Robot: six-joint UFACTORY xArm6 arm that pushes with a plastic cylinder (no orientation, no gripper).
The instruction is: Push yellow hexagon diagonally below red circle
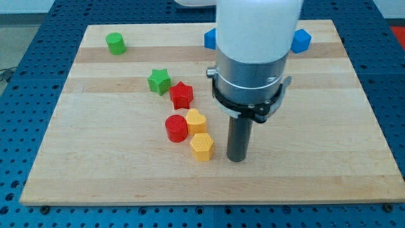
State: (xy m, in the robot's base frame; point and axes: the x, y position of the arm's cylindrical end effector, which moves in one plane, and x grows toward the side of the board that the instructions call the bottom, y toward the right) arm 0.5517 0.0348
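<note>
No fingers on this rig, so neither apart nor together: only a straight dark rod under a wide white and grey housing. My tip [236,159] resting on the surface [329,164], just to the view's right of the yellow hexagon [202,147], apart from it by a narrow strip of bare wood, touching nothing.

Yellow hexagon sitting diagonally below the red circle [176,128], toward the view's bottom right of it, very close or touching at one corner; hard to tell which. Directly above the hexagon, a yellow heart-like block [196,120], tight against the red circle's right side. Further up, a red star [181,95] and a green star [159,82] side by side. Well apart at the view's top left, a green cylinder [116,43]. Behind the housing at the top, two blue blocks [301,40], the left one mostly hidden.

Likely light, rigid, with a smooth base: apt to slide easily and to spin if struck off centre. No taking hold possible; best pressed square on a flat face, through the middle. Probably close to the asked placement already, so only a gentle nudge, if any.
</note>
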